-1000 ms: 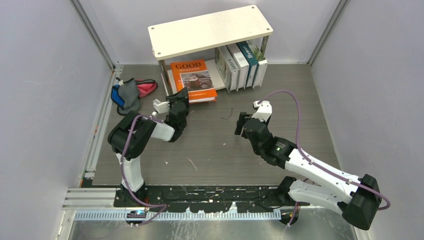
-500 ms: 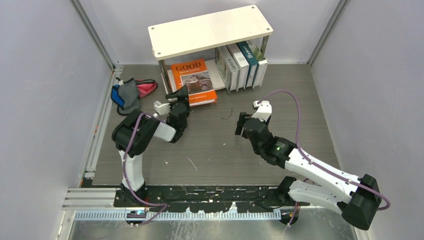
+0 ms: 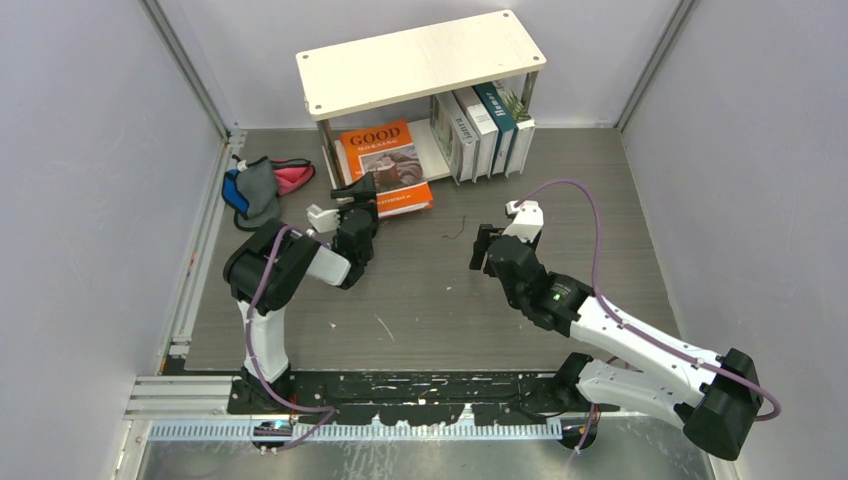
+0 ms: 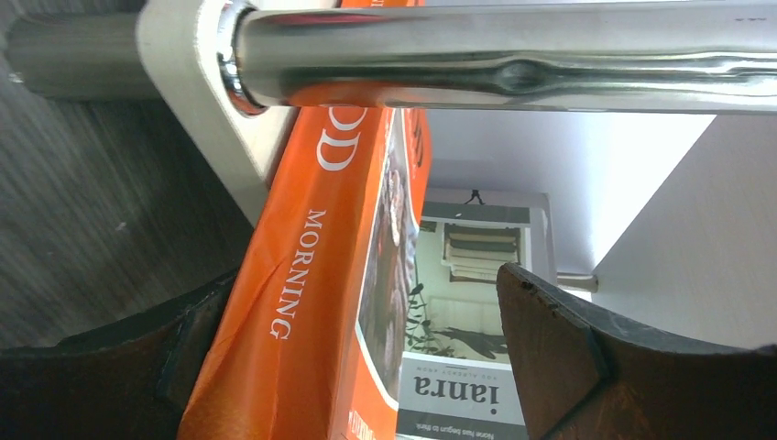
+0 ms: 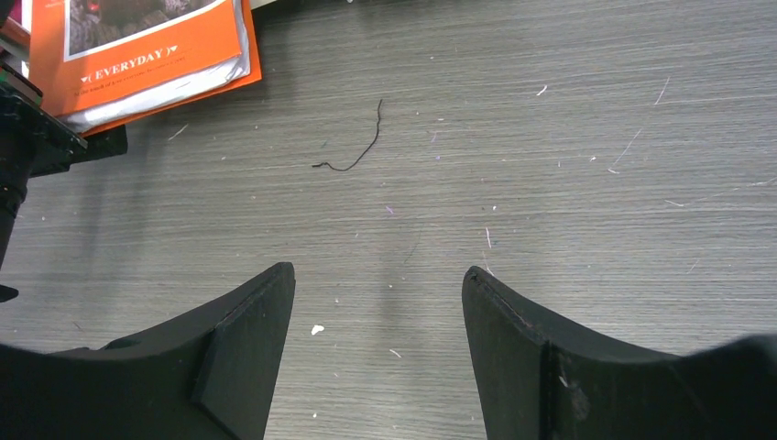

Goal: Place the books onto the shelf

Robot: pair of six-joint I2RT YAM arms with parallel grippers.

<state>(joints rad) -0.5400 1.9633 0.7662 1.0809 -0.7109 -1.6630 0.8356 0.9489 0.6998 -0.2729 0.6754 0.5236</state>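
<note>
Both jaws gape empty, yet the left jaws, on backing out, could drag the protruding orange "GOOD MORNING" book (image 3: 389,167) off the shelf (image 3: 420,58).

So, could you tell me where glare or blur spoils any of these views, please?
Left wrist: the post, close to the lens, carries a glare streak, and the background is washed out white; the title on the orange book reads clearly. Right wrist: the table grain is sharp and evenly lit. Top view: even light, only soft shadow under the shelf.
</note>
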